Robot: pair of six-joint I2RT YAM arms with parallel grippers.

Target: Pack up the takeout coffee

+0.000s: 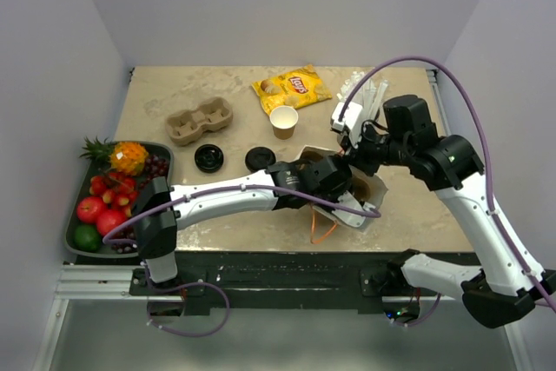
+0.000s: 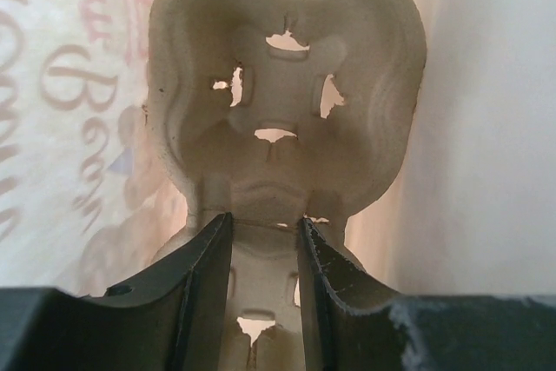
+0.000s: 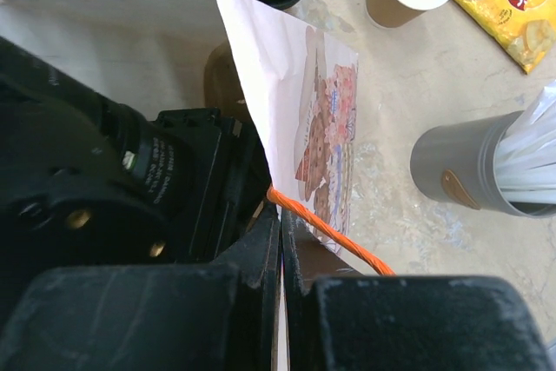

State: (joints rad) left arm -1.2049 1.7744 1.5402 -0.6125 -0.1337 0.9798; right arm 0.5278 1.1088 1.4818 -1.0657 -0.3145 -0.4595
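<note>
Left gripper [image 2: 265,221]: clamped on rough, lobed moulded-pulp carrier [image 2: 278,67] inside paper bag [image 2: 486,128].
Right gripper [image 3: 281,225]: pinched together on the paper bag's thin white edge.
Paper cup [image 1: 283,121]: tan, white inside, lidless, upright on tabletop [image 1: 174,93] beyond bag.

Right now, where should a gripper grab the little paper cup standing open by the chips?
Probably the tan wall of the paper cup, below the rim, coming level from the side nearest the arms: it stands upright and lidless, bare table in front, the chips bag close behind.
</note>
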